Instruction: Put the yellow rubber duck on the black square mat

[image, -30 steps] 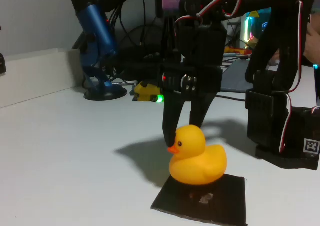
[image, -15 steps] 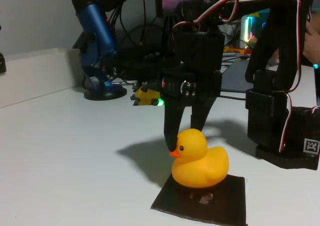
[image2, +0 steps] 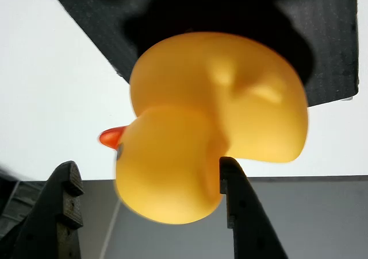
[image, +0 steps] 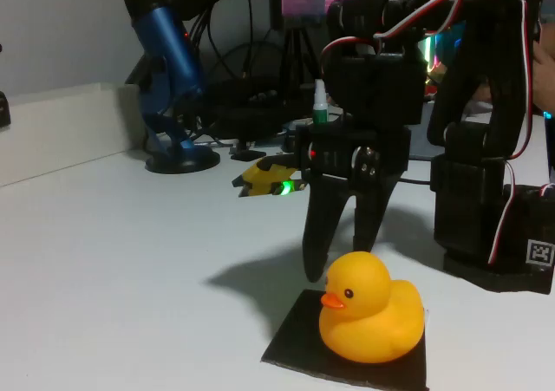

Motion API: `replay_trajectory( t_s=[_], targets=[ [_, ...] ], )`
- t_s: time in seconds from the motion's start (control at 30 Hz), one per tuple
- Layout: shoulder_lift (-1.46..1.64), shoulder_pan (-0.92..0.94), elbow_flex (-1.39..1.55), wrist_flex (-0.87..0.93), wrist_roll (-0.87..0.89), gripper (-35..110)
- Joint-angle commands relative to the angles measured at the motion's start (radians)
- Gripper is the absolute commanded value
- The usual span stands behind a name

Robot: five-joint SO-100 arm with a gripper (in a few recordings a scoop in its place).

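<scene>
A: The duck (image: 371, 309) sits on the mat (image: 295, 339); the end effector (image: 340, 257) hangs just behind its head, jaws spread, gripping nothing.

B: Then lift straight up (no sideways drift), so neither finger tips it.

A: Agreed. The mat's centre is hidden under the duck, and the bench (image: 113, 261) runs out of frame.

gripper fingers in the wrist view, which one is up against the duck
The right finger sits against the duck, by its neck. The left finger stands apart from it, with pale background showing between.
</scene>
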Motion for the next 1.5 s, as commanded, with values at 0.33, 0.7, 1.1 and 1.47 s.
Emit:
replay_trajectory(
  t_s=[0.33,0.7,1.1,1.47],
  targets=[
    [0.023,-0.018,-0.041,0.008,-0.009,28],
    [0.023,0.199,-0.075,0.009,-0.018,28],
    [0.216,0.609,-0.077,-0.003,-0.018,28],
    [0.446,1.141,-0.009,-0.006,0.000,23]
  ],
)
